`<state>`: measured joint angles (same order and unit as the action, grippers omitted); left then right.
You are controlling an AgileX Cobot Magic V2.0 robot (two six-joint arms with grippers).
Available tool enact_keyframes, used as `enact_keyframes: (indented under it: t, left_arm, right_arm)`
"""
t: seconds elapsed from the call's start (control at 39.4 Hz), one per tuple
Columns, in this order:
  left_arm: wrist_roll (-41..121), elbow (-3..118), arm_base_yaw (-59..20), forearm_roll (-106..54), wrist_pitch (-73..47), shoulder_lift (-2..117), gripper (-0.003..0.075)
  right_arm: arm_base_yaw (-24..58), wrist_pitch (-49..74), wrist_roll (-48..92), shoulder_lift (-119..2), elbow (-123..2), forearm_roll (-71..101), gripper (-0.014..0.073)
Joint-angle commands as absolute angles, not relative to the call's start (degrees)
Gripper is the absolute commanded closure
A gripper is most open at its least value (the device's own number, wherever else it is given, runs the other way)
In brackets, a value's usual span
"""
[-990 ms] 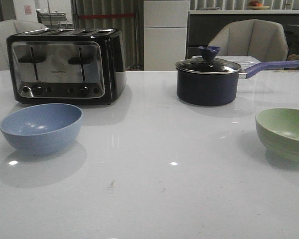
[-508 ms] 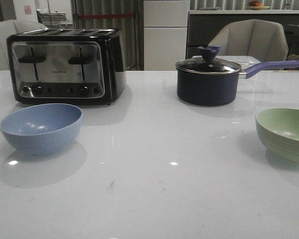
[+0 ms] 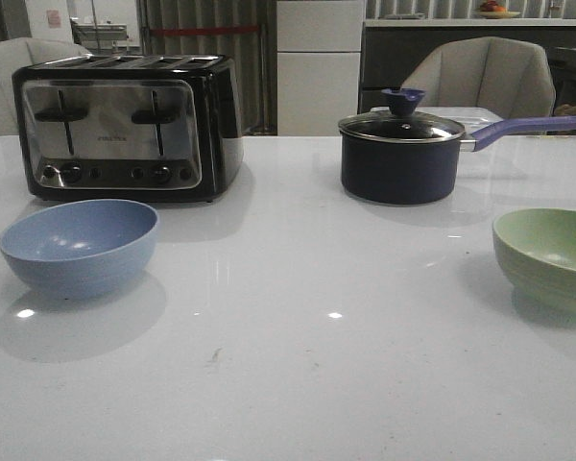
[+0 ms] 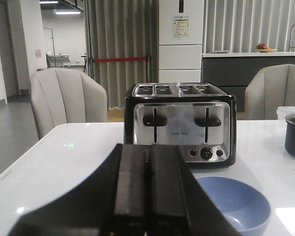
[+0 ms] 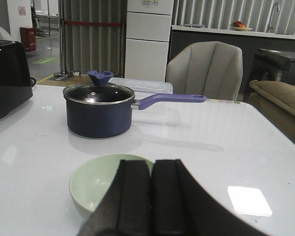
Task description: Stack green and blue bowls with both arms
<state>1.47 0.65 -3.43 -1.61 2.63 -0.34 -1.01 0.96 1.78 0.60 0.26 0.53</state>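
Note:
The blue bowl [image 3: 80, 245] stands upright on the white table at the left, in front of the toaster. It also shows in the left wrist view [image 4: 233, 202]. The green bowl [image 3: 547, 252] stands upright at the right edge, and shows in the right wrist view [image 5: 98, 184]. My left gripper [image 4: 148, 152] is shut and empty, held back from the blue bowl and to its side. My right gripper [image 5: 151, 167] is shut and empty, and hides part of the green bowl's rim. Neither gripper shows in the front view.
A black and chrome toaster [image 3: 125, 125] stands at the back left. A dark navy saucepan [image 3: 401, 154] with a glass lid and purple handle stands at the back right. Grey chairs stand behind the table [image 3: 298, 317].

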Motion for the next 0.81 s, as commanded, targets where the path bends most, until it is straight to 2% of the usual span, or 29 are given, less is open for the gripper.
enact_keyframes:
  t: [0.0,0.23,0.48,0.61,0.79]
  left_arm:
    - [0.9,6.1,-3.8,-1.8,6.5,-1.2,0.0622]
    - [1.5,20.6,-3.8,-1.7,-8.7,2.4,0.0622]
    - [1.5,37.4,-3.8,-1.7,-25.1,14.4,0.0622]
    - [1.5,42.4,-3.8,-1.7,-33.4,21.2,0.0622]
    - [1.5,42.8,-3.8,-1.8,-38.5,27.7,0.0622]
  right_arm:
    - [-0.9,-2.3,1.9,1.7,-6.7,0.0,0.0558]
    - [-0.9,10.2,1.9,-2.6,-22.9,0.0,0.0558]
    - [-0.9,25.6,1.9,-14.4,-38.1,0.0,0.0558]
    - [-0.9,30.5,1.9,-20.1,-41.1,0.0,0.0558]
    - [-0.9,35.7,1.9,-27.4,-40.9,0.0,0.0558]
